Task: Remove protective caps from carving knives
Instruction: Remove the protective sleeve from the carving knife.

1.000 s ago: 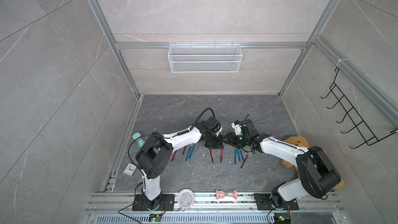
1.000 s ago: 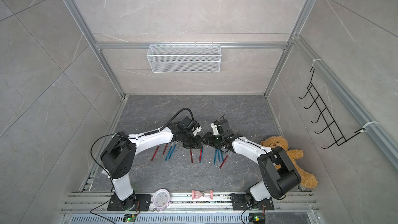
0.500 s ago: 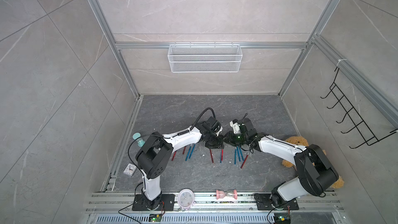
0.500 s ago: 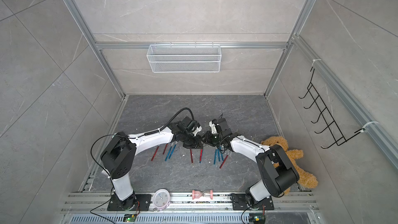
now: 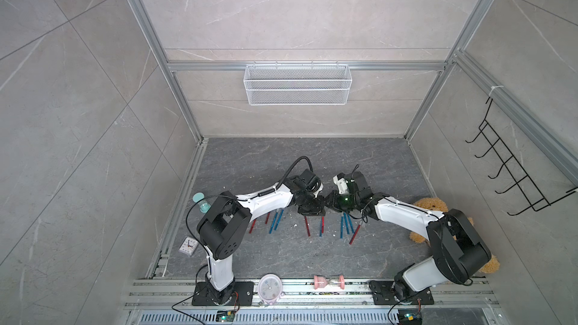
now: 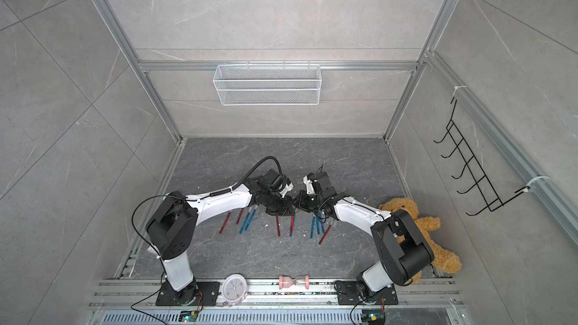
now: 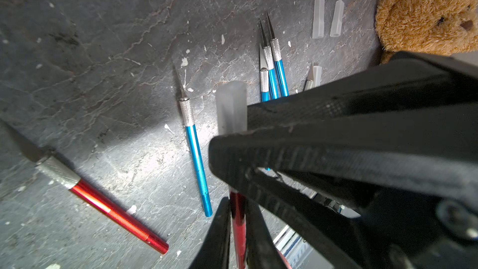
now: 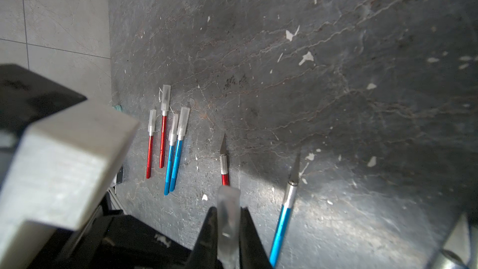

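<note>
Judging from how things lie, the task is reckoned to be past its middle but not finished. One red knife (image 7: 238,231) is held clear of the floor (image 8: 310,99) between the two arms. Its handle is clamped in the narrowly closed left gripper (image 7: 238,210). The translucent cap (image 8: 227,203) on its tip is pinched between the closed jaws of the right gripper (image 8: 229,218). The sleeve is still in line with the handle in the left wrist view, so this cap is judged not yet pulled off.

Four capped knives (image 8: 162,141), two red and two blue, are seen lying side by side on the floor, well apart from the held one. These are taken to be what is left after the present pull.

Done work is shown by the bare blades:
- a red bare knife (image 7: 98,203) lies alone;
- a blue bare knife (image 7: 195,156) lies near it;
- three more blue knives (image 7: 271,73) are bunched together, tips uncovered.

Several loose caps (image 7: 318,18) are gathered on the floor near a teddy bear (image 7: 426,11), apart from the knives. One further knife is half hidden behind the right gripper, and whether it is capped cannot be told. The full count of knives therefore cannot be settled.
</note>
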### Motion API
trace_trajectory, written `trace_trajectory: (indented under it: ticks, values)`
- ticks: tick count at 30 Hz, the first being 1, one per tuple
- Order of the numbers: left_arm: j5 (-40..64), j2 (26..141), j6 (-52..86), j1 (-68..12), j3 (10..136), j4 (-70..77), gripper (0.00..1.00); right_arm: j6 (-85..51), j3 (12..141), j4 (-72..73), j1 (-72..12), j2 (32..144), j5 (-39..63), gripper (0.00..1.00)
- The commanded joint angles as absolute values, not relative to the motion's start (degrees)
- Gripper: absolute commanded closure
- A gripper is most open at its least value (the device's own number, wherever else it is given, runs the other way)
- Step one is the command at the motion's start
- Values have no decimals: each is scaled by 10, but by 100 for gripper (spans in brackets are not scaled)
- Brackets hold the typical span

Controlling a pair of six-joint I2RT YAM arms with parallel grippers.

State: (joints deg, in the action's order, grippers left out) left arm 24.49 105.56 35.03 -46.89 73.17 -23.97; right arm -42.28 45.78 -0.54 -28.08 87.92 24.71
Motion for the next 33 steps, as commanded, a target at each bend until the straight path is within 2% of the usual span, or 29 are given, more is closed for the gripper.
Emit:
trace_trajectory:
  ticks: [1,33]
  values:
    - [256,1033,356,-471,746,-237,85,-425,471,0,-284,885,237,90]
    - [246,1022,345,-472,731,-255,88,-402,538,-52,-267,893,199,94]
